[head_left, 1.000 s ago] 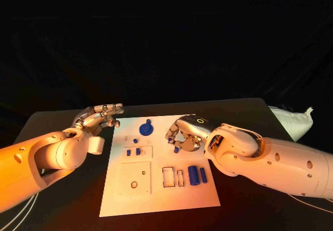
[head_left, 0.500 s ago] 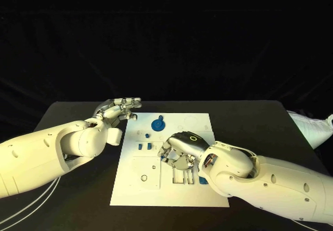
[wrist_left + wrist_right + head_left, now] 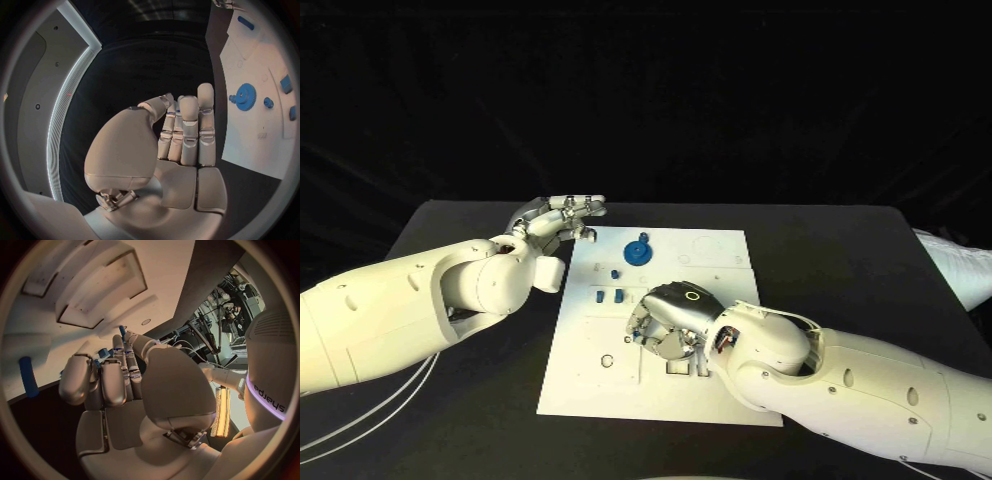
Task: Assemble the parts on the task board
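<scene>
With the right hand (image 3: 672,318) lowered over the task board (image 3: 589,385), fingers curled on what cannot be told, the small blue parts (image 3: 609,296) beside it could be knocked loose, while the left hand (image 3: 557,222) is held empty, fingers together, at the board's far corner.

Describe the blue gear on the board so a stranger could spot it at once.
Find the white task board in the middle of the black table. Go to its far end, near the left hand that hovers at the far left corner. The gear lies flat there: round and toothed, the largest blue piece, while the other parts nearer the middle are small blocks and pegs.
</scene>
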Robot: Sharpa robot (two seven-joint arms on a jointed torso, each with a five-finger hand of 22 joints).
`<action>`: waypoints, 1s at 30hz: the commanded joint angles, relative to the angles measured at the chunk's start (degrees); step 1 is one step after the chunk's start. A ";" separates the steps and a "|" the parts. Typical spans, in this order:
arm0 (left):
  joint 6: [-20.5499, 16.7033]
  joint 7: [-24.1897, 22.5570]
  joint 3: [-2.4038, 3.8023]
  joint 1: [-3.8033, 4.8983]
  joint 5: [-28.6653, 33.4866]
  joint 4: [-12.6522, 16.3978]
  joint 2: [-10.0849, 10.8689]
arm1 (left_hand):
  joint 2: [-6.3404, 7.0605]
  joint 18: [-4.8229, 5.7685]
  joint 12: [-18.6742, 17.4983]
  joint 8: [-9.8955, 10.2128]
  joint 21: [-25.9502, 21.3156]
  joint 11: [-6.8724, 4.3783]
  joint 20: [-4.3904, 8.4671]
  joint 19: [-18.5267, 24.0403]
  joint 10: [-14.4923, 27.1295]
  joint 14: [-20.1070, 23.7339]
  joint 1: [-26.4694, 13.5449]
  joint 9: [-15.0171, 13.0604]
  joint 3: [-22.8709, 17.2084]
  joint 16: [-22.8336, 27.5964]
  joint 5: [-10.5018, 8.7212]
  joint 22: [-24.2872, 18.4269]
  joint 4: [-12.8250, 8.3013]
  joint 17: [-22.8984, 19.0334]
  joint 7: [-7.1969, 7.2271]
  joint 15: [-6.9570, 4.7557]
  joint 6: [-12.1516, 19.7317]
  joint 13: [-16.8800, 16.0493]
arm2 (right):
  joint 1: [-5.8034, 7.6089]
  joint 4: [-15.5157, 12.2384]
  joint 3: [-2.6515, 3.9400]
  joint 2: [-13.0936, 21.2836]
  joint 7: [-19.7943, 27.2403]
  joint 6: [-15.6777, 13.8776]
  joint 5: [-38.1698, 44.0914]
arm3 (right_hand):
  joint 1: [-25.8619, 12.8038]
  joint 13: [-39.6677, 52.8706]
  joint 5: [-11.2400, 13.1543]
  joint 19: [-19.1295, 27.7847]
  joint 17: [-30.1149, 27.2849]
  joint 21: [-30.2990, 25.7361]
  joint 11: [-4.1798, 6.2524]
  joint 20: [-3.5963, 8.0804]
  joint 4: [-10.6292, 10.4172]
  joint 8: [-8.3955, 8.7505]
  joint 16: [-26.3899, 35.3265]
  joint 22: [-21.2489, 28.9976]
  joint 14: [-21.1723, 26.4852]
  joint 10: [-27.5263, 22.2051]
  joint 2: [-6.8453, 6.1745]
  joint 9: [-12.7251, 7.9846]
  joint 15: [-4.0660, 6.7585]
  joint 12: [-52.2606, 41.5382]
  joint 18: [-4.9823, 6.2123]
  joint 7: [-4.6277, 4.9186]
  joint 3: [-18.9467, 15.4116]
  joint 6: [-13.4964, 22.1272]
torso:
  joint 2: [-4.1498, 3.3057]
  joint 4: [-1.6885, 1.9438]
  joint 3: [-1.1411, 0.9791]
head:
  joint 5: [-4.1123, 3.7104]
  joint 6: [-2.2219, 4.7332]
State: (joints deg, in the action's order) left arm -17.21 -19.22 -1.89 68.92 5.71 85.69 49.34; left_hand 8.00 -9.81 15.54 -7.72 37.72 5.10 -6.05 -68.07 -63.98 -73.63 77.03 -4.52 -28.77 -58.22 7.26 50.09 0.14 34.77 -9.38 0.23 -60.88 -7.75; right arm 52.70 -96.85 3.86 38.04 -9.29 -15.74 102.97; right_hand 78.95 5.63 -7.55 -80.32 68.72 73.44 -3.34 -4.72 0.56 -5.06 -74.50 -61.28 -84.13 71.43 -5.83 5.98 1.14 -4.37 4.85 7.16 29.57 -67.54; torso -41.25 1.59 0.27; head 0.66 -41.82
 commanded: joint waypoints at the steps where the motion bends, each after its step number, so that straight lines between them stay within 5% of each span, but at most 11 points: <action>1: 1.11 -0.13 0.03 0.02 -0.26 0.10 -0.09 | 0.00 -0.59 0.27 -0.27 -0.30 -0.04 -0.04 -0.41 0.28 -0.09 -0.28 0.06 0.42 0.06 -0.01 -0.05 0.01 -0.09 0.09 0.01 0.28 -0.10 | -0.26 0.72 -0.03 -0.57 -0.71 0.86 2.64 | -0.20 0.04 -0.25 -0.15 -0.04 0.10 -0.04 0.17 0.40 -0.04 -0.11 0.05 -2.45 0.27 0.16 0.07 0.30 0.35 0.67 0.04 0.03 -0.12 | 0.02 0.02 0.03 | 0.78 -0.62; 18: 1.19 0.08 0.03 0.02 -0.27 0.18 0.01 | -0.05 -0.60 0.32 -0.27 -0.40 -0.04 -0.03 -0.41 0.36 -0.05 -0.17 0.08 0.45 0.08 0.01 -0.12 -0.07 -0.15 0.08 0.00 0.34 -0.09 | -0.45 1.43 -0.06 -1.87 -0.91 0.55 3.32 | -0.12 0.02 -0.39 -0.17 0.02 0.13 -0.02 0.18 0.52 -0.02 -0.17 0.00 -2.47 0.36 0.26 0.10 0.30 0.37 0.66 0.03 0.11 -0.14 | 0.02 0.00 0.07 | 1.40 -1.15; 30: 1.50 0.26 0.03 0.02 -0.36 0.01 -0.16 | -0.05 -0.60 0.32 -0.27 -0.40 -0.04 -0.03 -0.41 0.36 -0.05 -0.17 0.08 0.45 0.08 0.01 -0.12 -0.07 -0.15 0.08 0.00 0.34 -0.09 | -0.48 2.34 -0.10 -2.34 -0.98 3.37 2.97 | -0.13 0.00 -0.41 -0.18 0.05 0.14 -0.03 0.18 0.55 -0.01 -0.21 -0.01 -2.48 0.38 0.27 0.11 0.30 0.39 0.66 0.04 0.10 -0.15 | 0.04 -0.06 0.03 | 2.77 -1.74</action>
State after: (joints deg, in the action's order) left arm -16.97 -18.89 -1.90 68.92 5.66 85.68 49.30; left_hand 8.00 -9.81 15.54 -7.72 37.48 5.10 -6.05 -68.07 -63.98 -73.63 77.03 -4.53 -28.62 -58.21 7.26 50.03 -0.02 34.68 -9.37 0.23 -60.88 -7.78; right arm 52.55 -95.07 4.06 35.74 -9.57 -15.56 105.33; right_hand 78.94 5.54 -7.77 -80.32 68.73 73.44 -3.36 -4.73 0.72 -4.86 -74.50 -61.29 -84.13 71.41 -5.83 5.99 1.13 -4.15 4.85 7.35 29.73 -67.31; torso -41.20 1.51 0.30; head 3.28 -43.45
